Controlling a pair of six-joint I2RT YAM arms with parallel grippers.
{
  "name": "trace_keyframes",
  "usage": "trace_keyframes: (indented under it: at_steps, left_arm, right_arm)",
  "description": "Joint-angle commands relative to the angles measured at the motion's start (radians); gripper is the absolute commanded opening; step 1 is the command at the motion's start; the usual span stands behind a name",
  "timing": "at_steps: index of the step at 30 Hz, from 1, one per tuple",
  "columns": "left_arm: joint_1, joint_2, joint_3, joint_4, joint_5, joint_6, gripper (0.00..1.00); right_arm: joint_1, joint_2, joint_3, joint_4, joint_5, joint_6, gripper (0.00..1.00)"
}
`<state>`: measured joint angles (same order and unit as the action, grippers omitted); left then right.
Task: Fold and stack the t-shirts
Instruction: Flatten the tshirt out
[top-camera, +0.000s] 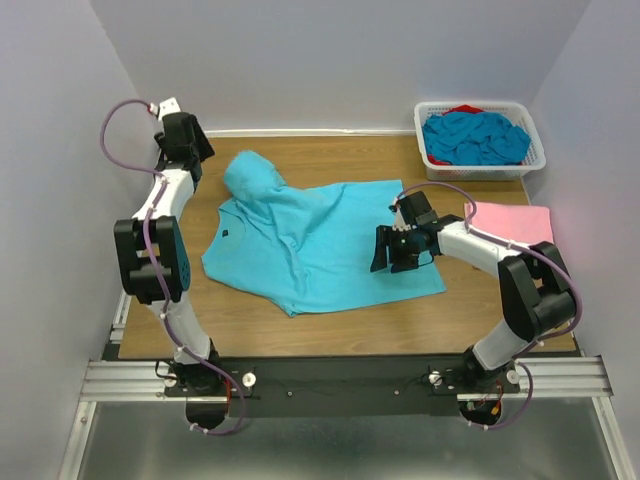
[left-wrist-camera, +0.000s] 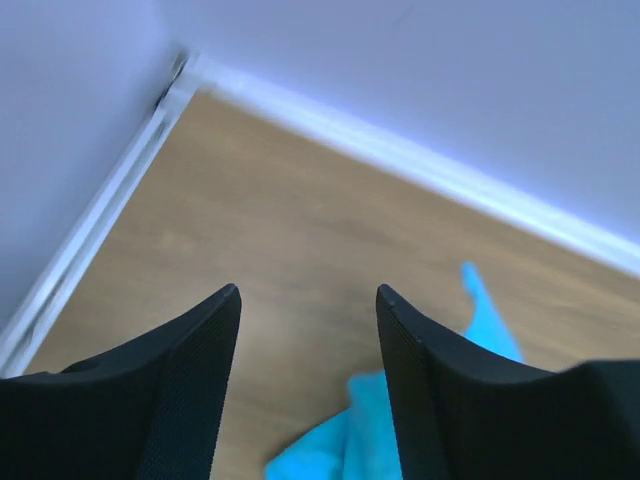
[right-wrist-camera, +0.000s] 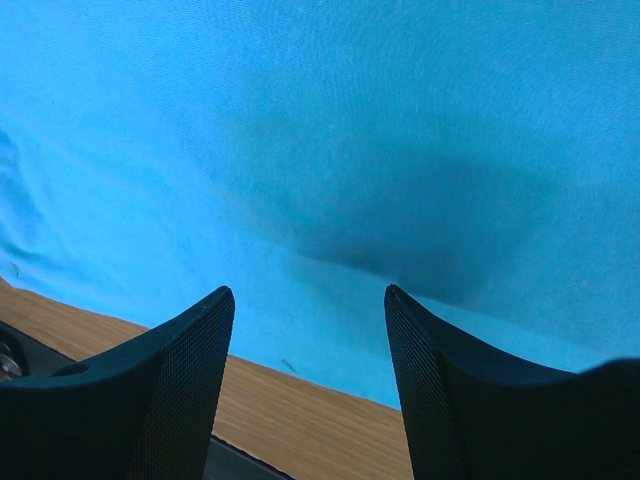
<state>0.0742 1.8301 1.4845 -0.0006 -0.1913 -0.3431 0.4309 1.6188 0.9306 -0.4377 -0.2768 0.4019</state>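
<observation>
A turquoise t-shirt (top-camera: 320, 245) lies spread in the middle of the wooden surface (top-camera: 350, 310), neck opening toward the left and hem toward the right. It is mostly flat, but its far-left part, apparently a sleeve and shoulder, is rucked up into a raised hump (top-camera: 252, 175), and a few creases run across the body. No fold has been made in it, so the step in hand looks like smoothing and laying out rather than folding. To its right, well apart from the hem, a pink t-shirt (top-camera: 512, 222) sits as a neat flat rectangle near the surface's right edge; it looks already folded and is probably the base of the stack. Beyond that, in the far right corner, a white lattice basket (top-camera: 480, 171) holds a heap of turquoise t-shirts (top-camera: 475, 138) with a scrap of red cloth (top-camera: 463, 109) showing behind them, so most of the job appears to be ahead. The right claw (right-wrist-camera: 309, 292) hangs low over the right side of the spread shirt, fingers apart with nothing between them, the cloth beneath dipping into a shadowed hollow. The left claw (left-wrist-camera: 308, 295) is up near the far-left corner by the wall, fingers likewise apart and empty over bare wood, with only the edge of the turquoise hump just below it.
</observation>
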Motion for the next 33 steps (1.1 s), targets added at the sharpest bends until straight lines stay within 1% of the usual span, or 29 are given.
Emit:
trace_keyframes:
  at_steps: [1, 2, 4, 7, 8, 10, 11, 12, 17, 20, 24, 30, 33]
  left_arm:
    - [0.006, 0.021, -0.015, -0.170, -0.108, -0.059, 0.71]
    - [0.003, 0.012, -0.023, -0.164, -0.094, -0.063, 0.73]
    - [-0.022, -0.018, -0.047, -0.162, -0.091, -0.065, 0.72]
    - [-0.072, -0.048, -0.099, -0.174, -0.088, -0.056, 0.66]
    - [-0.095, -0.051, -0.116, -0.180, -0.083, -0.054, 0.61]
    - [-0.129, -0.054, -0.166, -0.211, -0.076, -0.059, 0.57]
    - [-0.154, -0.052, -0.180, -0.220, -0.071, -0.060, 0.52]
    - [-0.168, -0.051, -0.199, -0.231, -0.073, -0.066, 0.52]
    - [-0.192, -0.037, -0.312, -0.271, -0.063, -0.100, 0.51]
    - [-0.192, -0.028, -0.339, -0.308, -0.083, -0.111, 0.51]
    - [-0.192, -0.017, -0.366, -0.334, -0.080, -0.108, 0.51]
    - [-0.188, -0.005, -0.435, -0.371, -0.050, -0.117, 0.51]
    - [-0.139, -0.035, -0.509, -0.349, 0.010, -0.146, 0.51]
  right_arm:
    - [0.000, -0.017, 0.011, 0.010, 0.040, -0.020, 0.69]
    - [0.000, -0.014, 0.025, 0.010, 0.044, -0.023, 0.69]
    - [0.000, 0.001, 0.045, 0.010, 0.051, -0.026, 0.69]
    - [0.000, 0.042, 0.086, 0.013, 0.065, -0.035, 0.69]
    - [0.000, 0.053, 0.096, 0.013, 0.070, -0.041, 0.69]
    - [-0.001, 0.075, 0.126, 0.016, 0.089, -0.049, 0.69]
    - [-0.001, 0.093, 0.137, 0.019, 0.097, -0.057, 0.69]
    - [-0.001, 0.105, 0.145, 0.019, 0.108, -0.058, 0.69]
    - [-0.003, 0.165, 0.175, 0.033, 0.125, -0.058, 0.69]
    - [-0.004, 0.191, 0.172, 0.034, 0.119, -0.043, 0.69]
    - [-0.009, 0.193, 0.123, 0.037, 0.125, -0.028, 0.69]
    - [-0.023, 0.142, 0.021, 0.039, 0.140, 0.008, 0.69]
    - [-0.035, 0.095, -0.044, 0.037, 0.140, 0.021, 0.69]
